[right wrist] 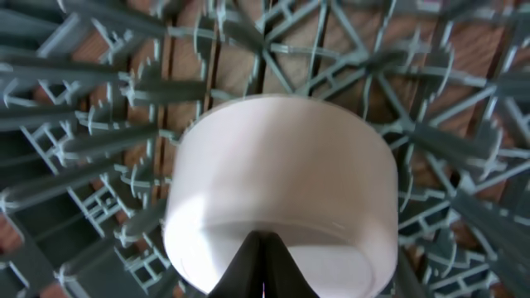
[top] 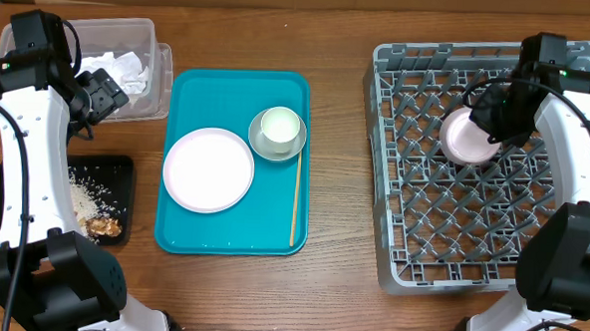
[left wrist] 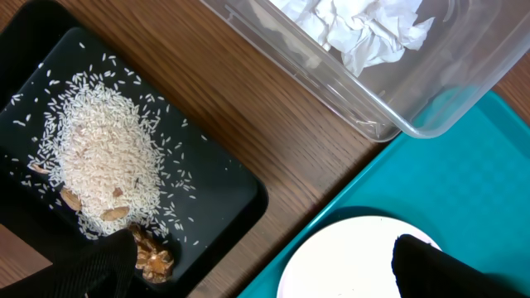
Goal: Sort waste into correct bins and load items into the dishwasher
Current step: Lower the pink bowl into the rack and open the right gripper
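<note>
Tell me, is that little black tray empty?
Not empty: the black tray holds a heap of rice crumbs and some brown food bits.

Seen from the right wrist, the dish rack [right wrist: 83,149] and white dish [right wrist: 281,165] are blurred; the right gripper [right wrist: 263,252] hides part of the dish's near rim.

Bowl [top: 466,138] in rack [top: 422,231], right of tray [top: 222,232]
</note>
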{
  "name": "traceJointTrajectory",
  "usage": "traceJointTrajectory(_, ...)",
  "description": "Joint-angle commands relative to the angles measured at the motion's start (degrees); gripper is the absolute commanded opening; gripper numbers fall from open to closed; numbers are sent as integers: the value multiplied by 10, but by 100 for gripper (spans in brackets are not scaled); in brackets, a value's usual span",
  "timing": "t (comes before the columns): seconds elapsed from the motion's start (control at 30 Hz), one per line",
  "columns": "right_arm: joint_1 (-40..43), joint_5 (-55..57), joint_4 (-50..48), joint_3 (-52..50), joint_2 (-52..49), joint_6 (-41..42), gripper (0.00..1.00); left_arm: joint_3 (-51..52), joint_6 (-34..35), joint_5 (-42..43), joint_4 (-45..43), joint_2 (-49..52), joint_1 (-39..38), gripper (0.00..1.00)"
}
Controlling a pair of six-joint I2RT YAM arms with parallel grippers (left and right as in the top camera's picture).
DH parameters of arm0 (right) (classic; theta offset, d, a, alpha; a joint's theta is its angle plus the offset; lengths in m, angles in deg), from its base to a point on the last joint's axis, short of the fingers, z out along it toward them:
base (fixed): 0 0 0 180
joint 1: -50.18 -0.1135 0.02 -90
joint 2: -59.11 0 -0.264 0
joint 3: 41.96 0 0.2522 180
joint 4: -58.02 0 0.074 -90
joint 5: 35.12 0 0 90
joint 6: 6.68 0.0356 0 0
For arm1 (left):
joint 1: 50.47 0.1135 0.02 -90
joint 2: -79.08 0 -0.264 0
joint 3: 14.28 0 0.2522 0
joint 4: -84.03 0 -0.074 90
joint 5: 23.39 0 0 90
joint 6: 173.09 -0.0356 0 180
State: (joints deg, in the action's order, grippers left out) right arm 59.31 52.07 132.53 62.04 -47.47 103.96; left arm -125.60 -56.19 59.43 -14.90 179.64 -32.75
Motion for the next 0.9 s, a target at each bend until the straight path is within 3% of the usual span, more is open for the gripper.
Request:
traceJointTrajectory(0.0,3,34,-18,2,-2,7,4,-9,6,-7,-1,-6,-1,100)
traceJointTrajectory(0.23,4,63,-3,61,-2,2,4,-9,6,-7,-1,-6,-1,100)
traceJointTrajectory(0.43,-2,0,78,163,-2,-5,4,-9,6,-7,-1,-6,-1,100)
traceJointTrajectory(0.63,-11,-43,100,158,-2,-20,22,-9,6,-7,-1,-6,-1,100)
traceJointTrajectory(0.8,-14,-14,94,116,-2,5,22,-9,6,-7,-1,-6,-1,100)
traceJointTrajectory(0.87,-14,-13,74,85,-2,4,12,-9,6,-7,-1,-6,-1,100)
